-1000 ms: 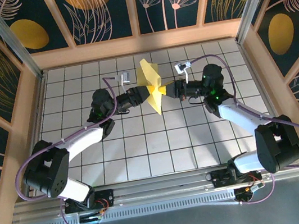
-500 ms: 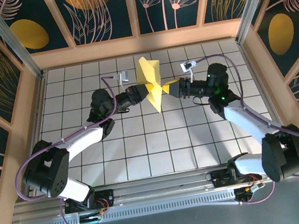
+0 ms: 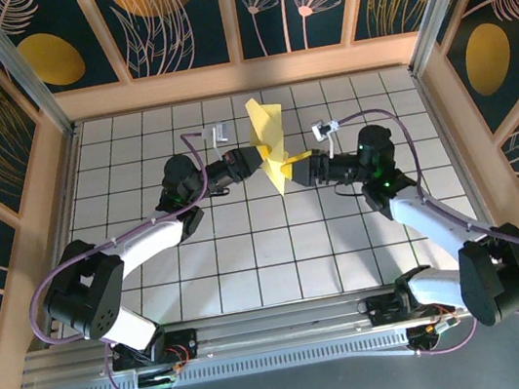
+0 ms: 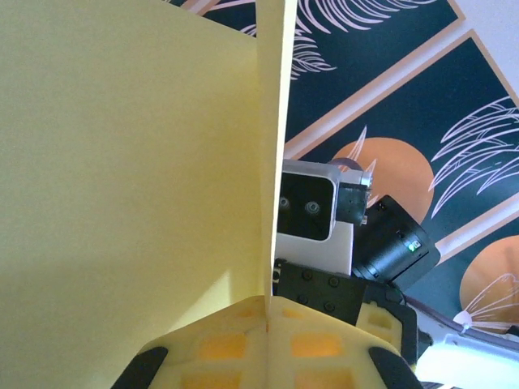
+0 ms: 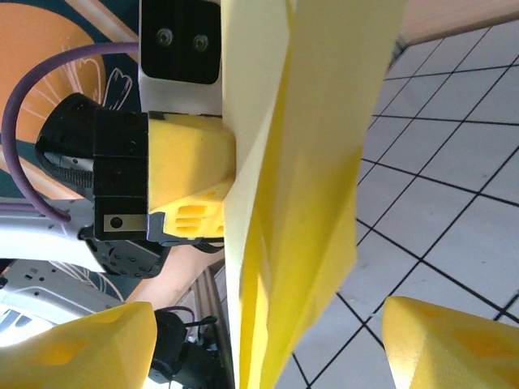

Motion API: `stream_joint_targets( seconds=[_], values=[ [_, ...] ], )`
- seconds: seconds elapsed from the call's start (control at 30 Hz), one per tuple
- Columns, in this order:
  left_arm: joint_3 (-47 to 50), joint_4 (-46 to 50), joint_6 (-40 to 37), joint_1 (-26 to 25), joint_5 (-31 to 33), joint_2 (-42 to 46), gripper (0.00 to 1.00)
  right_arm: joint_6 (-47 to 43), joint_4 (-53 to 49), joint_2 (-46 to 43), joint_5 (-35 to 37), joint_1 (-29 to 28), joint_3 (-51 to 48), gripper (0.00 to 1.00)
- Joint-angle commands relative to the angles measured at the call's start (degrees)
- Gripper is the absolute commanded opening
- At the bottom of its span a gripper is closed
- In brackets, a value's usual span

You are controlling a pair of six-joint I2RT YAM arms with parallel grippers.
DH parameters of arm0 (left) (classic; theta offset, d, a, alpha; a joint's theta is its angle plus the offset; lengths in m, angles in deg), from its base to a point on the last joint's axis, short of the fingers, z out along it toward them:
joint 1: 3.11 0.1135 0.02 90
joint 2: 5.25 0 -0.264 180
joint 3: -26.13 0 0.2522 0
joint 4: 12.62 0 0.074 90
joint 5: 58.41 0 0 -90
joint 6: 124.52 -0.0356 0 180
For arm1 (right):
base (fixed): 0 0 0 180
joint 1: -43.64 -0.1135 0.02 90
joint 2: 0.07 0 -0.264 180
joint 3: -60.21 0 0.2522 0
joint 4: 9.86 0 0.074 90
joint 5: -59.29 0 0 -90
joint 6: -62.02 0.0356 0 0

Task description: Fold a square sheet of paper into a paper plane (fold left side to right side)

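Observation:
The yellow paper plane [image 3: 268, 142] is the folded sheet, narrow and pointed, held upright above the middle of the far half of the table. My left gripper [image 3: 257, 160] is shut on its left side; in the left wrist view the pads [image 4: 235, 340] meet on the paper's edge [image 4: 162, 162]. My right gripper [image 3: 294, 165] is open at the paper's right side. In the right wrist view its fingers [image 5: 89, 348] stand wide apart on either side of the hanging folds [image 5: 308, 186], without touching them.
The white grid table [image 3: 249, 255] is walled by a wooden frame [image 3: 241, 77] with dark patterned panels behind. Both arms reach inward from the near edge, their wrists close together over the far middle tiles.
My right gripper has opened and let go of the paper, backing off slightly. My left gripper has closed on the paper and keeps it up.

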Motion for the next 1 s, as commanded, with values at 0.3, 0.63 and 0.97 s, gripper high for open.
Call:
stream_joint_targets(
  seconds=[0.3, 0.63, 0.97],
  values=[
    [-2.1, -2.8, 0.6, -0.7, -0.5, -1.3, 0.04, 2.6, 6.6, 4.0, -0.7, -0.9, 5.4, 0.28],
    [-1.4, 19.0, -15.6, -0.7, 13.1, 8.8, 0.39, -5.6, -9.5, 0.2, 7.7, -0.8, 8.0, 0.00],
    [2.0, 40.0, -27.3, -0.6, 41.1, 24.1, 0.48, -23.5, -48.6, 4.0, 54.8, -13.6, 25.0, 0.00]
  ],
)
